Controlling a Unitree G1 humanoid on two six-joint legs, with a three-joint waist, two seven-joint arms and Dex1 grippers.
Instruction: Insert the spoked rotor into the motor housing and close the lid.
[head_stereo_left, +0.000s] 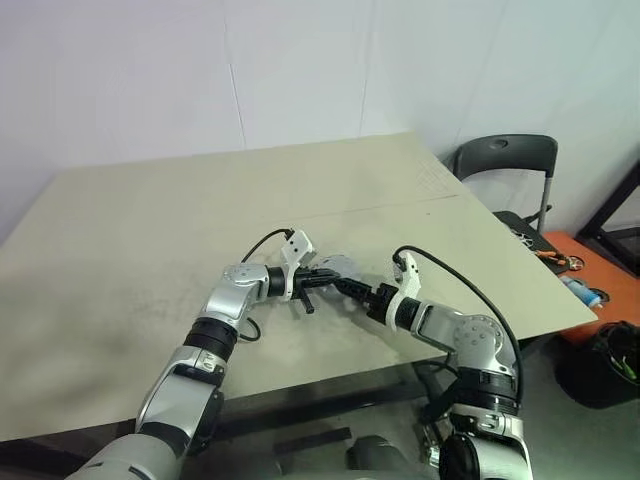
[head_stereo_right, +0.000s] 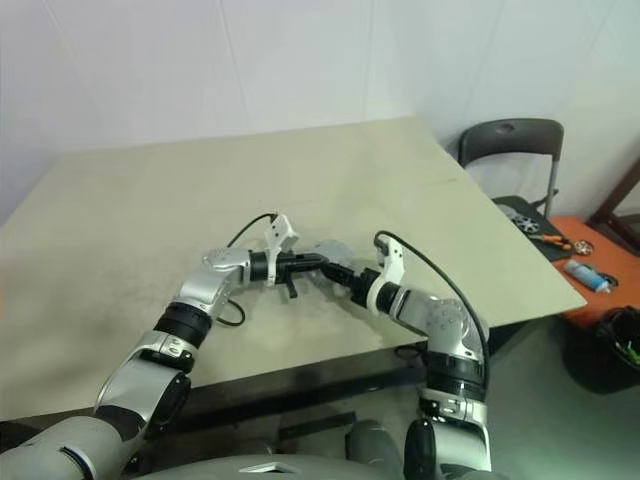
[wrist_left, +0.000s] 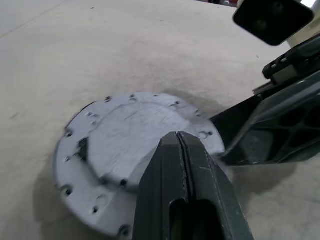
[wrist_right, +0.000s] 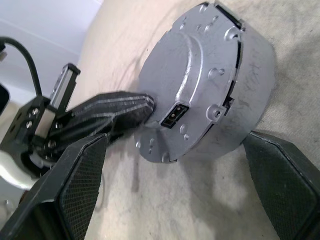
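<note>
Lid (wrist_right: 200, 65) sitting on motor housing (wrist_right: 250, 85)
Left pincer (wrist_left: 182, 150) pressing closed; right pincer (wrist_right: 175, 200) straddling wide, risking nudging housing toward nine o'clock.

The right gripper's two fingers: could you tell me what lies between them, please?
The motor housing, lid on, sits between its wide-open fingers in the right wrist view; the shut left gripper presses its rim.

From my seat the table (head_stereo_left: 150, 210) lies bare all round the motor housing (wrist_right: 220, 90), so approach from the far side is open; the crowding is at the housing itself (both arms meet there); the left gripper (wrist_left: 182, 150), its 2 fingers pressed together, rests on the lid (wrist_left: 125, 135); the right gripper (wrist_right: 175, 190) straddles the housing, jaws spread, blocking the near side; a chair (head_stereo_left: 505, 165) stands beyond the table's right edge.
</note>
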